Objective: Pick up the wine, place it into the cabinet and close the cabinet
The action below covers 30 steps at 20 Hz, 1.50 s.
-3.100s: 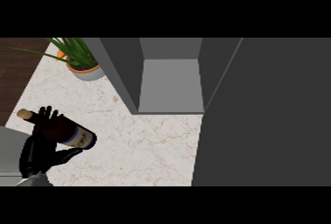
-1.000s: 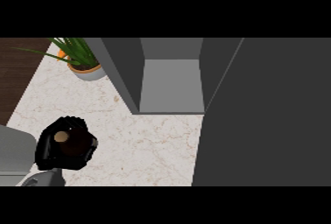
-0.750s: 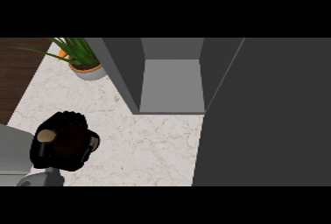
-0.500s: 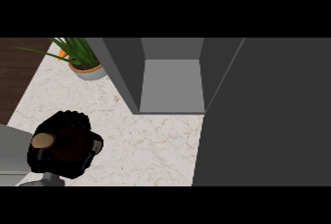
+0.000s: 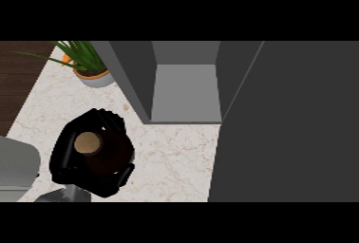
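Note:
I see the wine bottle (image 5: pixel 107 159) almost from above: a tan cork top and a dark body, held upright over the marble counter (image 5: pixel 175 156). My left hand (image 5: pixel 68 156) is curled round it, and its black fingers hide most of the glass. The grey cabinet (image 5: pixel 186 90) stands open, up and to the right of the bottle, with a bare floor inside. Its door (image 5: pixel 288 123) is swung open and fills the right side of the view. My right hand does not show.
A potted green plant (image 5: pixel 88 64) stands at the counter's back left, next to the cabinet's left wall (image 5: pixel 129 76). Dark wood floor (image 5: pixel 17 76) lies beyond the counter's left edge. A pale grey shape (image 5: pixel 14 163) sits at the left edge.
Three seconds ago the bottle lay tilted in my left hand; now it is upright. Over the last half second the hand and bottle shifted right, toward the cabinet.

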Each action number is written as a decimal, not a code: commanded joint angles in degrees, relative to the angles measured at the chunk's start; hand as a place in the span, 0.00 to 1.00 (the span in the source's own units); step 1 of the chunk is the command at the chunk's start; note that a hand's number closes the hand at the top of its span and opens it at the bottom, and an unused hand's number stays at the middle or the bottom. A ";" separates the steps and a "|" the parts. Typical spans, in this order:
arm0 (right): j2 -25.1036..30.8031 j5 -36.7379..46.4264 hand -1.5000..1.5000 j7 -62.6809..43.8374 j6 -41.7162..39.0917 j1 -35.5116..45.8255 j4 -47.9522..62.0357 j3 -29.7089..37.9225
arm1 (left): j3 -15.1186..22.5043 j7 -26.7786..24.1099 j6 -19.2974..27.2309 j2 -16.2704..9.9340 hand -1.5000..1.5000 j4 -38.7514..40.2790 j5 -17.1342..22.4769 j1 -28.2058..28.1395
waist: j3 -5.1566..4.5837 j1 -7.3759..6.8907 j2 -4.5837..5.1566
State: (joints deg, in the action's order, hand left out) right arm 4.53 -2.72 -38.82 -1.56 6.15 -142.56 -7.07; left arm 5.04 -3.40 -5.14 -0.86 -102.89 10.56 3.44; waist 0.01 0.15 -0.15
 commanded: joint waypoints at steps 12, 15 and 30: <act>-1.37 -0.75 0.00 1.21 -1.68 -5.71 -6.16 -2.63 | 16.20 11.60 24.04 0.85 1.00 -2.99 -0.33 14.85 | 0.00 0.15 0.02; -0.55 -3.48 0.00 -2.08 -0.63 -1.09 -5.33 0.45 | 21.89 5.13 30.55 0.86 1.00 4.72 -2.96 17.35 | -0.01 0.38 0.10; -0.63 -5.76 0.00 1.92 -3.76 -8.19 -8.37 2.63 | 21.13 3.33 39.70 0.86 1.00 16.97 0.00 30.89 | 0.00 0.67 0.11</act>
State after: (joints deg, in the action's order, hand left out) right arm 4.06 -3.58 -34.58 -5.31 0.94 -142.87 -5.56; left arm 27.60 1.16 34.15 -0.01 -88.72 9.95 31.85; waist 0.01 0.71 -0.04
